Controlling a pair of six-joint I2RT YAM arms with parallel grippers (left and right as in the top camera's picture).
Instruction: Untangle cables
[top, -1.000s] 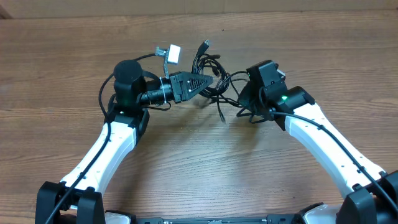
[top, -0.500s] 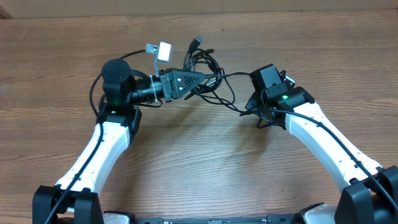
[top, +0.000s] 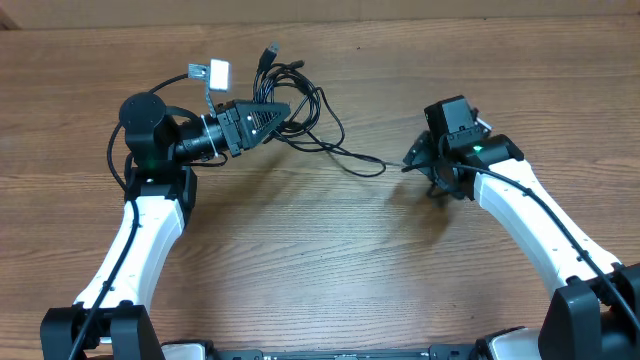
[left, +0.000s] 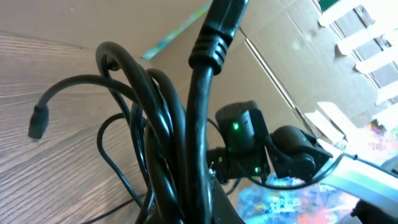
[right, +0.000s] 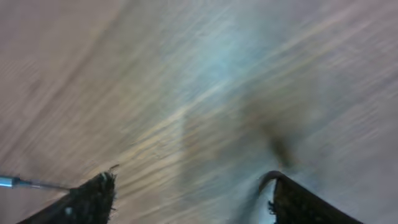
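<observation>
The cables (top: 305, 100) are a bundle of thin black cords, lifted just left of the middle of the table. My left gripper (top: 283, 109) is shut on that bundle. In the left wrist view the cords (left: 186, 124) fill the frame and hide the jaws, and one small plug end (left: 38, 121) hangs free. A single strand (top: 352, 158) trails right across the wood and reaches my right gripper (top: 421, 172). The right gripper (right: 193, 182) stands open over bare wood with a black cord between its fingers. A silver tip (right: 13, 182) shows at the left edge of the right wrist view.
A white tag with a clear plug (top: 212, 72) sticks up behind the left gripper. The wooden table (top: 320, 260) stretches between the two arms. The right arm (left: 249, 143) shows beyond the cords in the left wrist view, with cardboard behind it.
My right gripper has opened, let go of the strand and drawn off to the right. The left gripper has carried the bundle to the left and farther back.
</observation>
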